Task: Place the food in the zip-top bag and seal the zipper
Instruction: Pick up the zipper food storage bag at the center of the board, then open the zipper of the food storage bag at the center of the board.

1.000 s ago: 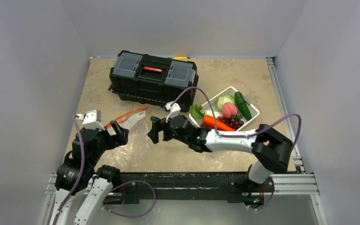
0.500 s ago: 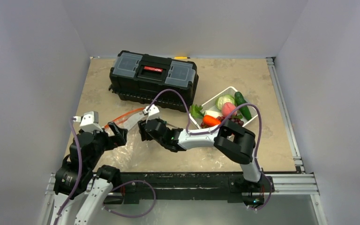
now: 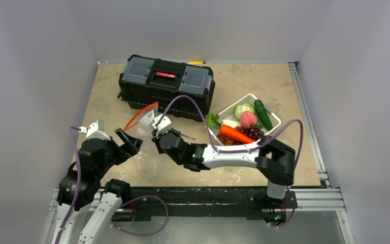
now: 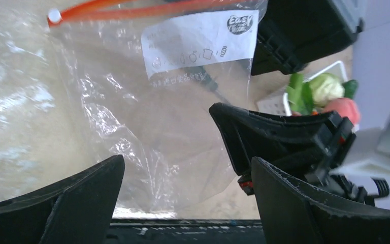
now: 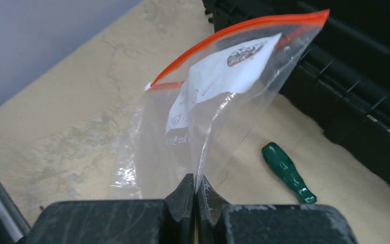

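Through the right wrist camera I saw the right gripper [image 5: 196, 190] pinched shut on the clear plastic of the zip-top bag [image 5: 218, 117]. The bag rose from the fingers with its orange zipper [image 5: 244, 28] uppermost. Only that view gave me the green handle of the screwdriver [image 5: 288, 172] plainly, lying on the table near the black toolbox [image 5: 365, 76]. The left wrist camera showed the left gripper [image 4: 185, 173] spread wide and holding nothing, with the bag's white label [image 4: 203, 40] ahead of it. The overhead view alone showed all the food together: carrot [image 3: 236, 134], cabbage [image 3: 243, 109], peach [image 3: 248, 119], cucumber [image 3: 263, 114] and grapes [image 3: 254, 133]. All of it lay in the white basket [image 3: 277, 120], well apart from the bag.
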`<state>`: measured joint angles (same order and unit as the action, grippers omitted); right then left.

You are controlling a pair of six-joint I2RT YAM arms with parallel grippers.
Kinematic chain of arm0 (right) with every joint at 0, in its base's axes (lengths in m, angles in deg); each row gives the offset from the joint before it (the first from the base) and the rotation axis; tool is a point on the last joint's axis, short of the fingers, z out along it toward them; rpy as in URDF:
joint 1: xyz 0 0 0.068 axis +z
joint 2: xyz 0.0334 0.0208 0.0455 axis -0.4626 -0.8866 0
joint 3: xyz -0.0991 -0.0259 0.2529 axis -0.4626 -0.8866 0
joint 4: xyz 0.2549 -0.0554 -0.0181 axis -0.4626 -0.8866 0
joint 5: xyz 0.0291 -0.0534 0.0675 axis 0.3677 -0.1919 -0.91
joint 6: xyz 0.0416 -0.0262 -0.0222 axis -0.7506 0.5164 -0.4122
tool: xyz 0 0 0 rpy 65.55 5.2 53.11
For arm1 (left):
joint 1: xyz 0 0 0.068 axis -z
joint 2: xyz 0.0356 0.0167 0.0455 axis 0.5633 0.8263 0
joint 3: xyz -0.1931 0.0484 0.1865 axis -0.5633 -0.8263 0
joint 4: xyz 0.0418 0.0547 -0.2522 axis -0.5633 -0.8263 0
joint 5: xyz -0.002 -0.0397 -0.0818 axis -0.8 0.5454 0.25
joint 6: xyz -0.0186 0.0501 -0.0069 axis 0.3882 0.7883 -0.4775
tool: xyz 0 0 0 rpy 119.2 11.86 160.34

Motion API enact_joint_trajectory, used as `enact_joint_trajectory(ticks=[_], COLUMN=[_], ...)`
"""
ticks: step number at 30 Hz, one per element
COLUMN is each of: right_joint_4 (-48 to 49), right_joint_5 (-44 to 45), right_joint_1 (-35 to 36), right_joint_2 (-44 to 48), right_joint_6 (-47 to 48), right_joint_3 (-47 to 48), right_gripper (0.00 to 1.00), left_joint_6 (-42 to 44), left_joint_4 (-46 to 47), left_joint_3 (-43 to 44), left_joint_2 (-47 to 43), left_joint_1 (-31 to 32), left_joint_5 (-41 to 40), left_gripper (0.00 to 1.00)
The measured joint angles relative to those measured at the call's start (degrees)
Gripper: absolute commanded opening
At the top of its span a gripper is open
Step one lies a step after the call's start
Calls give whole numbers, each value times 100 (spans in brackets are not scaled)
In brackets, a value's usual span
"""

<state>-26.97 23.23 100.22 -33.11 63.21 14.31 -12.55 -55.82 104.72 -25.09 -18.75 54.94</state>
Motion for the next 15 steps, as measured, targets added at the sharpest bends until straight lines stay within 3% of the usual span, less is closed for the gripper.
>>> enact_joint_trajectory(ticks=[3,7,15], right_joint_4=[367,1639,4081], right_joint_5=[372,1047,1746], right_joint_1=[247,581,1047], right_joint_2=[564,1139,1158], right_joint_6=[461,1338,3025], right_joint_3=[-317,-1298,-2898], right_gripper=[0,0,0], left_joint_6=[-730,-2044,-4450], left_joint_4=[-105,-413,-1582], left_joint_3=[258,588,1300], left_joint_2=[98,127,358], left_joint_1=[0,0,0], left_joint_5=[330,531,496], left_gripper=[94,90,87])
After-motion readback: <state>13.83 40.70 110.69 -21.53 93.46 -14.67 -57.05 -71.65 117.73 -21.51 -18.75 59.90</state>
